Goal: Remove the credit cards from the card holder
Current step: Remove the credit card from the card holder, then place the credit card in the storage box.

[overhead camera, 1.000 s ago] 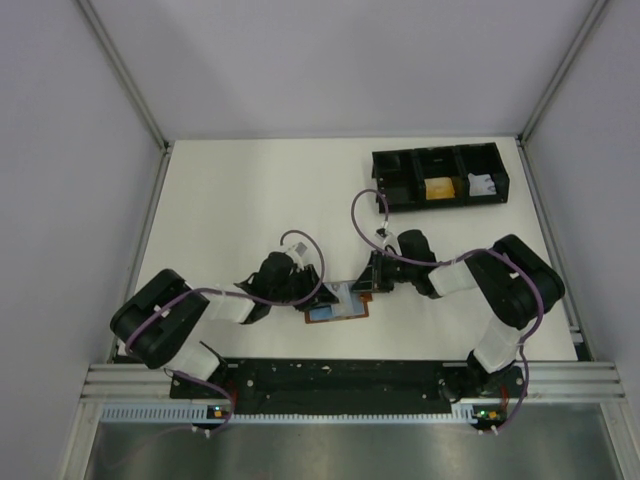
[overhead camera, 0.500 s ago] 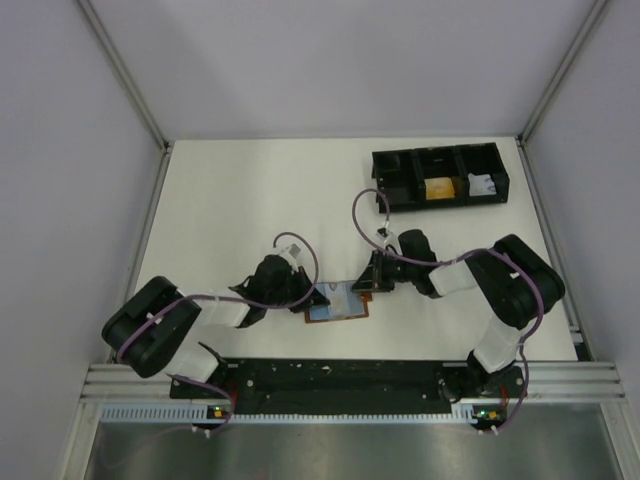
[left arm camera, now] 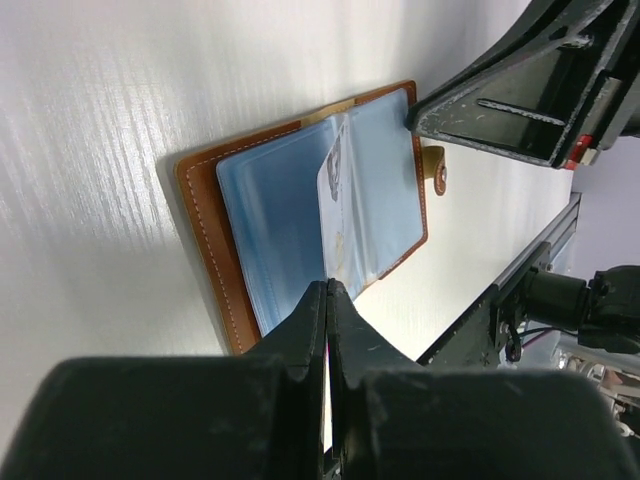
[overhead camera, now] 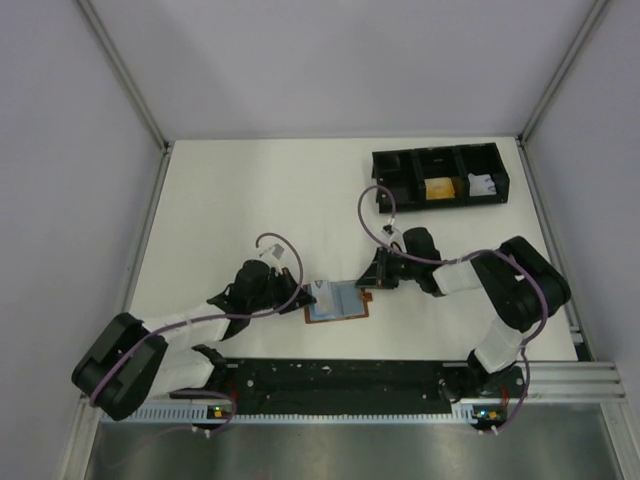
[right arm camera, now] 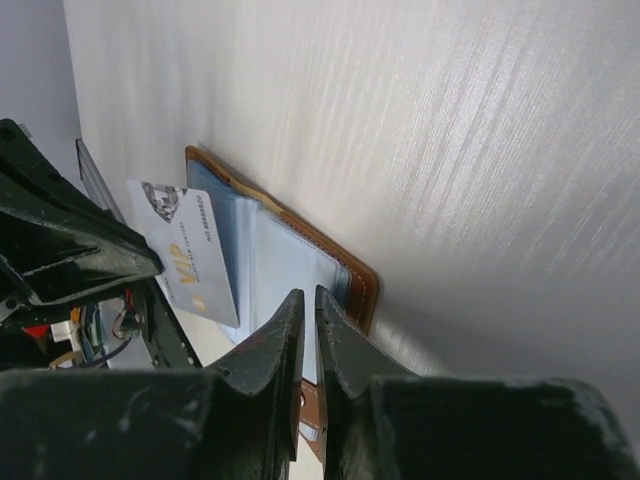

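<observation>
Card holder: I see the card holder (overhead camera: 337, 301) lying open and flat on the white table (overhead camera: 250, 200). It is low in the middle of the top view, between the two claws. It is brown outside (left arm camera: 205, 235) with blue see-through pockets inside (right arm camera: 340, 262).

Tab: A small brown tab (left arm camera: 437, 172) with a round stud sticks out from the holder's edge, just beside the right claw.

Card: A white card (right arm camera: 185, 255) with "VIP" on it stands tilted up over the pockets. In the left wrist view I only see it at a slant.

Left claw: The left gripper (left arm camera: 327, 290) is closed tight on the near end of the card. In the top view it (overhead camera: 300, 297) sits at the holder's left side.

Right claw: The right gripper (right arm camera: 305, 305) has its fingers almost together, with only a thin gap. It seems to hold nothing, but my view there is poor. In the top view it (overhead camera: 372, 278) touches the holder's upper right corner.

Tray: A black tray (overhead camera: 400, 160) sits at the upper right of the top view, well apart from the holder. It has a yellow thing (overhead camera: 438, 189) in the middle part and a white thing (overhead camera: 482, 184) in the right part.
</observation>
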